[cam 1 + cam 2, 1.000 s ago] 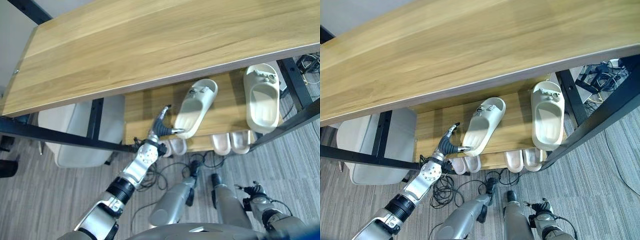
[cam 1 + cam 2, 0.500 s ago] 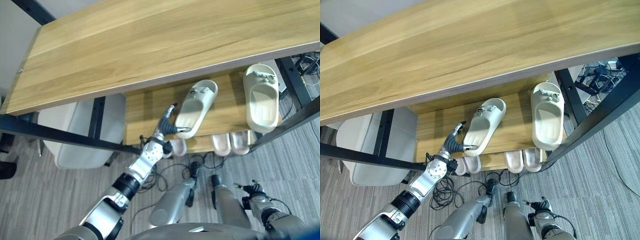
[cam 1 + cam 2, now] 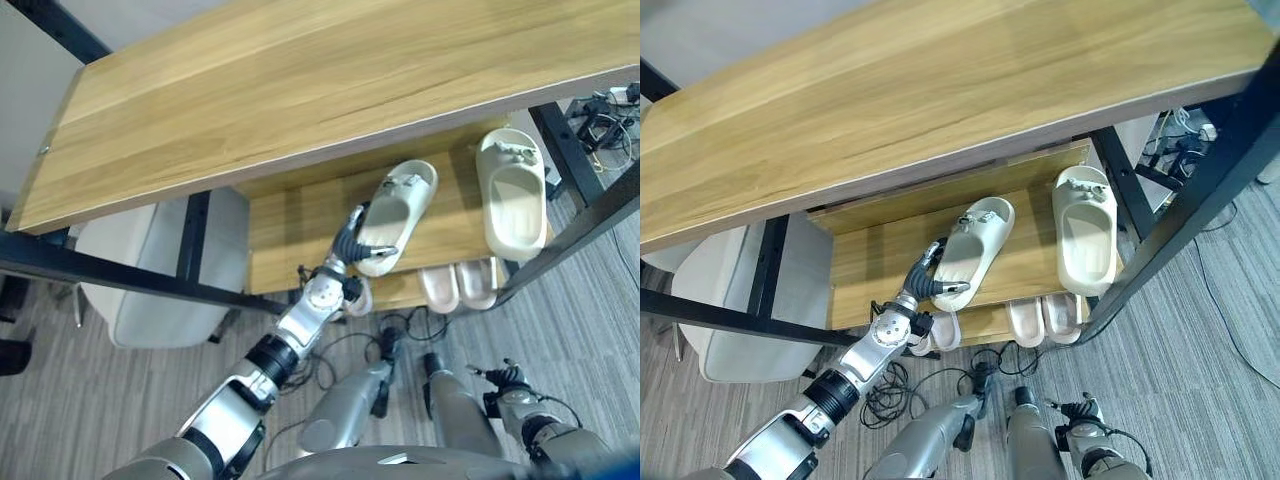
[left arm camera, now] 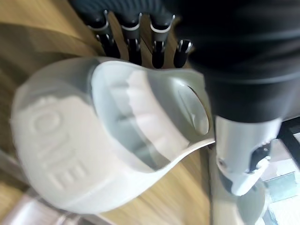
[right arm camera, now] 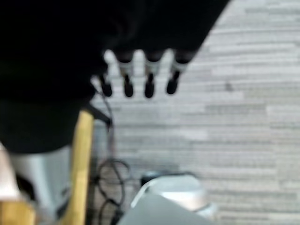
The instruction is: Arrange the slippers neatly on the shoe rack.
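Two cream slippers lie on the rack's middle wooden shelf (image 3: pixel 285 225). One slipper (image 3: pixel 398 200) lies slanted, its heel toward me. The other slipper (image 3: pixel 510 190) lies straight at the shelf's right end. My left hand (image 3: pixel 345 250) is open at the slanted slipper's heel (image 4: pixel 93 140), with its fingers (image 4: pixel 133 42) past the heel's rim and the thumb (image 4: pixel 239 154) against its side. My right hand (image 3: pixel 510 385) hangs low over the carpet at the lower right, with its fingers (image 5: pixel 149 79) straight and holding nothing.
A wide wooden top board (image 3: pixel 300 90) overhangs the shelf. Pink slippers (image 3: pixel 460 285) sit on the lower level, with another (image 3: pixel 357 297) just below my left hand. Black frame bars (image 3: pixel 590 215) cross the right side. A white seat (image 3: pixel 150 270) stands at the left.
My left hand has reached further forward to the slanted slipper's heel. The slipper has barely shifted. The camera has moved a little.
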